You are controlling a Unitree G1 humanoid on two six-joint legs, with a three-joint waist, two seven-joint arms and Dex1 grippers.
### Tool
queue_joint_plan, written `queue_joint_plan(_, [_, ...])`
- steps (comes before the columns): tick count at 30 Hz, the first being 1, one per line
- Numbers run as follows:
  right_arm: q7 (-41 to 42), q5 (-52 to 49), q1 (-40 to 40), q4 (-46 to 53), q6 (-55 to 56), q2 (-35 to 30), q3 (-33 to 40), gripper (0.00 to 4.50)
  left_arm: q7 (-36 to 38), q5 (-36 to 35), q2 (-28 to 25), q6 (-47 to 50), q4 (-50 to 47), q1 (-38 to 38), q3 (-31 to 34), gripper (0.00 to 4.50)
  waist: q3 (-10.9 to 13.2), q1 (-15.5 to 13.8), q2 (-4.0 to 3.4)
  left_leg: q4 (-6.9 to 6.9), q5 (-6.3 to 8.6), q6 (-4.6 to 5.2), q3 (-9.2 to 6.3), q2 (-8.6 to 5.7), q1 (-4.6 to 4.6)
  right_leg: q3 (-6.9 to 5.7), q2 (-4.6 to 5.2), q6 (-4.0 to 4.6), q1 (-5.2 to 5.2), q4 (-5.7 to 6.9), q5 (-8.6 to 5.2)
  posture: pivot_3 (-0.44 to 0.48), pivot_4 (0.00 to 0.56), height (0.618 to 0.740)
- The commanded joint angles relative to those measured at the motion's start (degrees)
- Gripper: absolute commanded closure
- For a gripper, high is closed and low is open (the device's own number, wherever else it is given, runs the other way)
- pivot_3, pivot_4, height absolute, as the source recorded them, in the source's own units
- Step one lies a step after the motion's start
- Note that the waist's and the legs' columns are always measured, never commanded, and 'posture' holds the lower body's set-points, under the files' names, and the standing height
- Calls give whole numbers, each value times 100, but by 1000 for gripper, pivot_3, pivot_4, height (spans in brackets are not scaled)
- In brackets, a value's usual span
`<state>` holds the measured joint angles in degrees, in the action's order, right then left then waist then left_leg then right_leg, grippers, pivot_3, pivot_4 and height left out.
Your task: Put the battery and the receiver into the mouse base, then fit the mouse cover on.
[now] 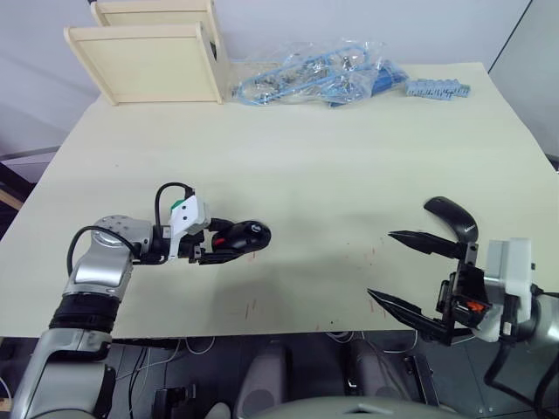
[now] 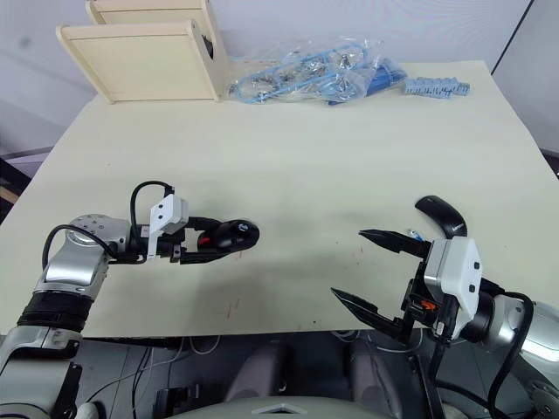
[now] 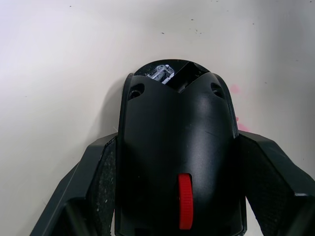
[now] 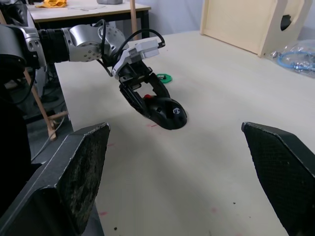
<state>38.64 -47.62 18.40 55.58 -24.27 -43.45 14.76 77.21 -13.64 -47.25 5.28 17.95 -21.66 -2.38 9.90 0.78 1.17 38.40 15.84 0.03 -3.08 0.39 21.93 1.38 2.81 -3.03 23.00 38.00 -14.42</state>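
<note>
The mouse base (image 3: 179,162) lies on the pale counter (image 1: 306,157), on the robot's left side near the front edge. It is black, with a red scroll wheel (image 3: 185,200) and an open hollow at its far end where some silver metal can be seen. The left end effector (image 1: 229,243) pinches the mouse base from both sides, one black finger against each flank. In the right wrist view a small pale logo is visible on the base, but it is too small to read.

The mouse cover (image 1: 452,221) (a glossy black curved shell) rests on the counter at the robot's right, well apart from the base. It carries a small pale mark near one end, which I cannot read. The right end effector (image 1: 404,273) is just beside the cover, its two fingers spread wide and holding nothing.

A small green disc (image 4: 163,77) lies on the counter behind the left end effector. At the far edge stand a light wooden holder (image 1: 148,59) and a clear bag of blue cables (image 1: 314,74).
</note>
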Motion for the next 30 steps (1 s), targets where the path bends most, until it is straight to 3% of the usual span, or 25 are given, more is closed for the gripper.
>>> queue_joint_plan(1, [5, -30, 9, 199, 152, 15, 162, 0, 37, -118, -99, 42, -304, 93, 144, 1524, 0, 1, 0, 0, 0, 0, 1, 0, 0, 0, 0, 0, 0, 0, 0, 0, 150, 740])
queue_joint_plan(16, [167, 93, 345, 150, 373, 87, 233, 0, -167, -367, -101, 966, -1583, 69, 90, 1524, 0, 2, 0, 0, 0, 0, -3, 0, 2, -2, 0, 0, 0, -2, 0, 0, 150, 740])
queue_joint_plan(23, [432, 120, 681, 28, 559, 142, 494, 0, -834, 145, -21, 1642, -2819, -109, -464, 1524, 0, -13, 0, 0, 0, 0, -1, -1, 1, 1, 0, 0, -1, -2, 0, 0, 150, 740])
queue_joint_plan(30, [1303, 68, 764, -914, 885, 154, 1075, 0, -949, 348, 256, 1980, -3031, -501, -1094, 1524, 0, -13, 2, 2, 0, 0, 6, -2, -1, 6, -1, -1, -2, -2, 0, 0, 150, 740])
